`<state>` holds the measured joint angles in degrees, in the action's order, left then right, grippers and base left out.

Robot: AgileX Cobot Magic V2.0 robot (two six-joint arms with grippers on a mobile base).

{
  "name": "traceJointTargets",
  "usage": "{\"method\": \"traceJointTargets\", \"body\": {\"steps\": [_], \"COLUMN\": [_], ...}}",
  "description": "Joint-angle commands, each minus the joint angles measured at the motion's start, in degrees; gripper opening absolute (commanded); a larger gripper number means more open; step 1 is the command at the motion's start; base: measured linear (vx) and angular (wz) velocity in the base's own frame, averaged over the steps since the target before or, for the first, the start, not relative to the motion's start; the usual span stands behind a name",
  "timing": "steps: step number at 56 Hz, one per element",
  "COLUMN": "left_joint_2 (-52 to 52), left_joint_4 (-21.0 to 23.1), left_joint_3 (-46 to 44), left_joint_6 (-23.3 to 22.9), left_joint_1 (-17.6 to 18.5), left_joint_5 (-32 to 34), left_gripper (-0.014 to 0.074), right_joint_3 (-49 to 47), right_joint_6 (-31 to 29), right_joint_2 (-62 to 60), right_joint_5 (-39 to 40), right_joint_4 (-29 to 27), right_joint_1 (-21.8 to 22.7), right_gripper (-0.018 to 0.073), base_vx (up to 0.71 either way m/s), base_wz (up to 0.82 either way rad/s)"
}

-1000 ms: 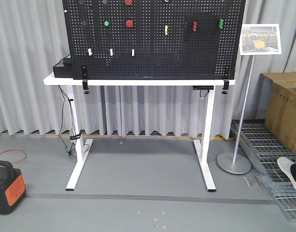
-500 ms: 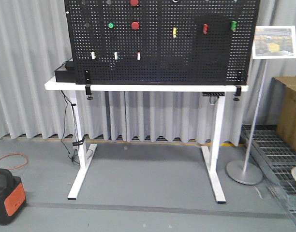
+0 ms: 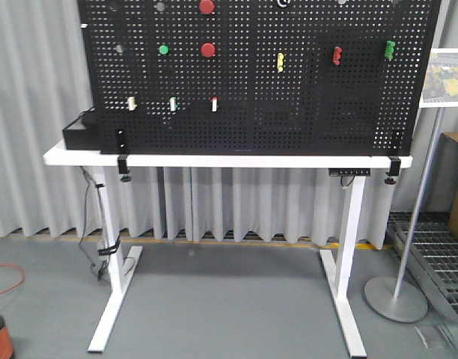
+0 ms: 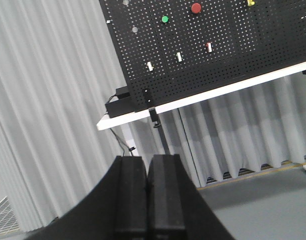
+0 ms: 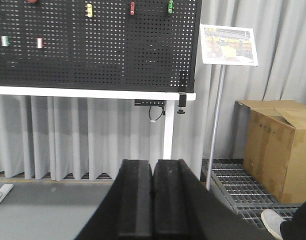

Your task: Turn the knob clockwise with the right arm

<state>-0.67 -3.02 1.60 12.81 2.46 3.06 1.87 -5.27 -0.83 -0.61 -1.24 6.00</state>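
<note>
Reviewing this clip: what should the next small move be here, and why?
Probably bring the right gripper forward and up toward the pegboard. Its fingers are shut on nothing and well short of the board, and what looks like the knob sits at the very top edge of the front view, outside the right wrist view.

Matt black perforated pegboard (image 3: 244, 127), smooth white tabletop (image 3: 229, 160), grey cloth curtain (image 3: 27, 90)

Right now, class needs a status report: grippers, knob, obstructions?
Left gripper shut, empty. Right gripper shut, empty, well short of pegboard. Knob cropped at top edge. No obstruction seen.
</note>
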Motion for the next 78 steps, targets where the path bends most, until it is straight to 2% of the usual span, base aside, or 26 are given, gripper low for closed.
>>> {"method": "traceJointTargets", "body": {"steps": [1, 78], "left_joint_2": [1.0, 1.0], "left_joint_4": [0.3, 0.3], "left_joint_3": [1.9, 1.9], "left_joint_6": [-0.2, -0.2], "left_joint_1": [0.5, 0.5], "left_joint_5": [4.6, 4.5], "left_gripper": [-0.0006, -0.0006], "right_joint_3": [0.3, 0.3], "right_joint_6": [-0.6, -0.6], "right_joint_2": [-0.2, -0.2], "right_joint_5": [4.6, 4.6], "right_joint_4": [0.2, 0.2], "right_joint_1": [-0.1, -0.1], "right_gripper": [-0.0004, -0.0004], "base_vx": [0.41, 0.42], "base_wz": [-0.1, -0.02]}}
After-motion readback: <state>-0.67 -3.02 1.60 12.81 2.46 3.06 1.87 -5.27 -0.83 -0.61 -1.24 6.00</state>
